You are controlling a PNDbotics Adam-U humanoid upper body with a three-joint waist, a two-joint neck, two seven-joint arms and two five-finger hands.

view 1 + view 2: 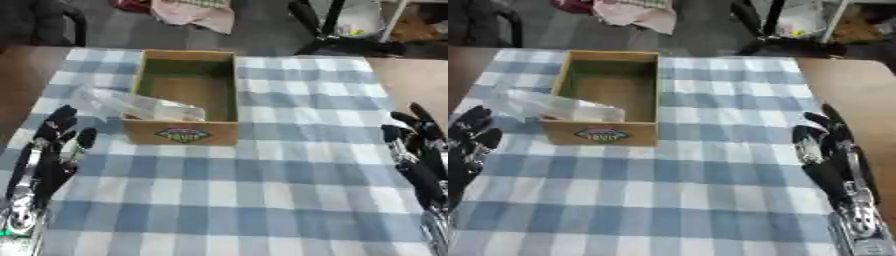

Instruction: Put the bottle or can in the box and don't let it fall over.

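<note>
Clear plastic bottle (140,106) tilted across cardboard box (184,95) rim, checked cloth bench (262,190), left robot hand (61,135) and right robot hand (824,145) both with fingers apart, idle

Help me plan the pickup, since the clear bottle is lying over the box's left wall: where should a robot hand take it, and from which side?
Probably the end sticking out past the box wall. The clear bottle lies tilted across the left rim, that end hanging over the cloth nearest the left robot hand, which rests open. Coming from the left avoids reaching over the box.
</note>
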